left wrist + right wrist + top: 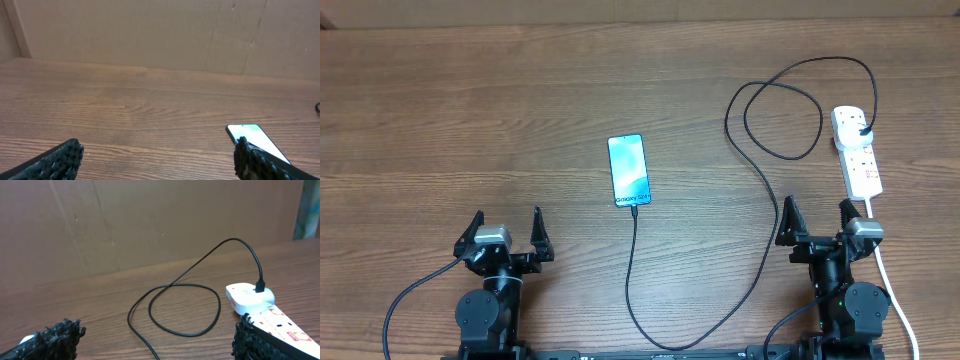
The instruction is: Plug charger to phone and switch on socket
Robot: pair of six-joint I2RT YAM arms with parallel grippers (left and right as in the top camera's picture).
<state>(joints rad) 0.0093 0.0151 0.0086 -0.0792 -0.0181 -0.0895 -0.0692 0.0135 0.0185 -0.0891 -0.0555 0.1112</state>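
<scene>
The phone (629, 170) lies flat mid-table with its blue screen lit. The black charger cable (760, 190) touches the phone's near edge, runs toward the front, curves right, loops, and ends in a black plug (863, 130) seated in the far end of the white socket strip (860, 165). My left gripper (507, 232) stands open at the front left, well short of the phone (255, 137). My right gripper (815, 215) stands open at the front right, just in front of the socket (250, 296), with the cable loop (218, 305) ahead of it. Neither gripper holds anything.
A thick white cord (890, 285) runs from the socket's near end past my right arm to the front edge. A brown cardboard wall (150, 30) stands behind the table. Bare wooden tabletop (470, 120) stretches to the left of the phone.
</scene>
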